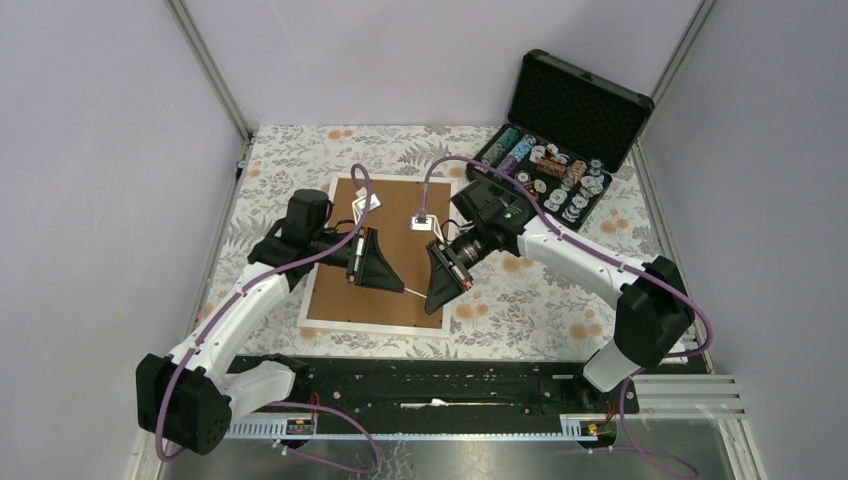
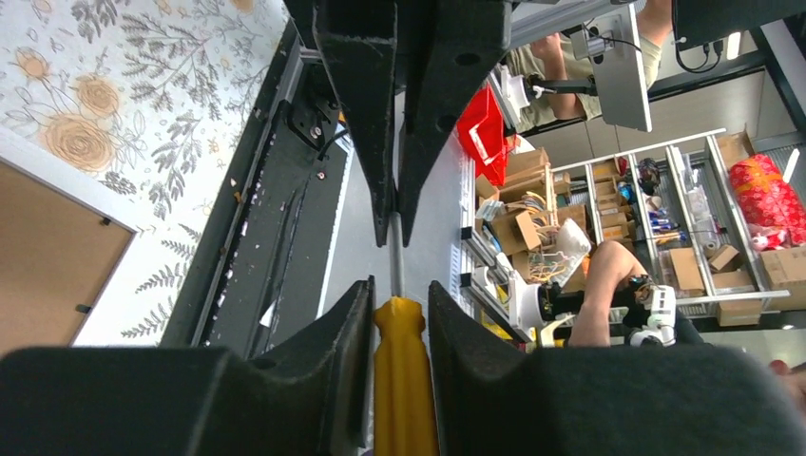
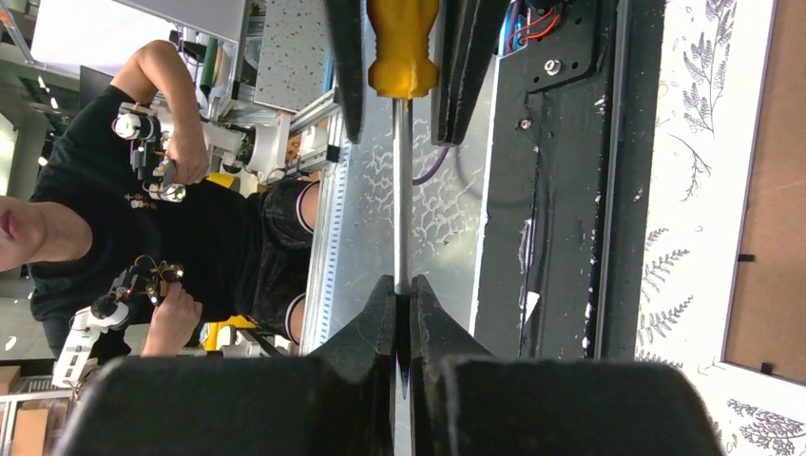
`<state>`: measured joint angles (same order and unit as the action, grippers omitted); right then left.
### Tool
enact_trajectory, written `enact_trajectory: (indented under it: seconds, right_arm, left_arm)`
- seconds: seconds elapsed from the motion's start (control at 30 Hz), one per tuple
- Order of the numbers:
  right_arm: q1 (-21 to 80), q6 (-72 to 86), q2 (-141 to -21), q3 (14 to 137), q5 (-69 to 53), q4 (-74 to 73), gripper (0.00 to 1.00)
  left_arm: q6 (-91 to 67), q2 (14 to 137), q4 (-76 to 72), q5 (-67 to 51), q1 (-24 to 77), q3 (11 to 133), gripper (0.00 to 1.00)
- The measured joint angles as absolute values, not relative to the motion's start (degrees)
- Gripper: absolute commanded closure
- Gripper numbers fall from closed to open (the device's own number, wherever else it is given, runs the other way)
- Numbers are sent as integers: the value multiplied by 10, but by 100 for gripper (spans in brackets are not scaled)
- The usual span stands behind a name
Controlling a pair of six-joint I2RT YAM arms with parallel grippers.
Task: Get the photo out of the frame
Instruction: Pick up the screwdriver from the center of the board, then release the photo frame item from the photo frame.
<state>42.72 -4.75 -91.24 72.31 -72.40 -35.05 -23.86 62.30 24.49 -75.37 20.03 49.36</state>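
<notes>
The frame point(image 1: 385, 195) lies face down on the floral cloth, its brown back up inside a narrow white border; a corner shows in the left wrist view point(image 2: 47, 256) and an edge in the right wrist view point(image 3: 770, 190). The photo is hidden under the backing. Above the frame's near half, both grippers hold one screwdriver point(image 2: 404, 380) between them. My left gripper point(image 2: 399, 290) point(image 1: 398, 285) is shut on its yellow handle point(image 3: 403, 47). My right gripper point(image 3: 402, 285) point(image 1: 432, 305) is shut on the tip of the metal shaft point(image 3: 401, 190).
An open black case of poker chips point(image 1: 560, 140) stands at the back right. The two small white things above the frame's back are my grippers' wrist cameras. A black rail point(image 1: 430, 385) runs along the table's near edge.
</notes>
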Motion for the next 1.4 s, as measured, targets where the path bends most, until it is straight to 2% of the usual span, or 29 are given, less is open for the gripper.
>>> enact_trajectory:
  seconds: [0.1,0.13,0.17,0.23,0.3,0.33,0.37,0.53,0.77,1.13,1.4]
  right_arm:
    - [427,-48,-912,725,-730,-350,100]
    - [427,-47,-912,725,-730,-351,97]
    - [427,-47,-912,725,-729,-351,84]
    - [427,-46,-912,727,-729,-351,46]
    - [425,-48,-913,735,-723,-348,17]
    - [423,-43,-913,738,-719,-345,6]
    - [418,-43,-913,745,-715,-342,1]
    - [338,5,-910,756,-663,-280,0]
    - [230,97,-909,678,-529,-166,0]
    - [210,144,-957,609,-437,-43,1]
    - [199,179,-987,580,-404,38,5]
  left_arm:
    - [-243,622,239,-751,200,494,92]
    - [-245,621,238,-749,200,494,99]
    - [-244,620,236,-747,200,493,100]
    - [-249,618,236,-746,200,493,100]
    - [-249,617,235,-745,200,493,100]
    - [-249,617,235,-742,200,493,100]
    - [-248,617,237,-739,199,494,100]
    - [-238,627,256,-688,146,500,100]
    - [-246,694,218,-590,115,507,100]
    - [-259,821,66,-551,113,503,100]
    - [-207,895,46,-553,111,503,100]
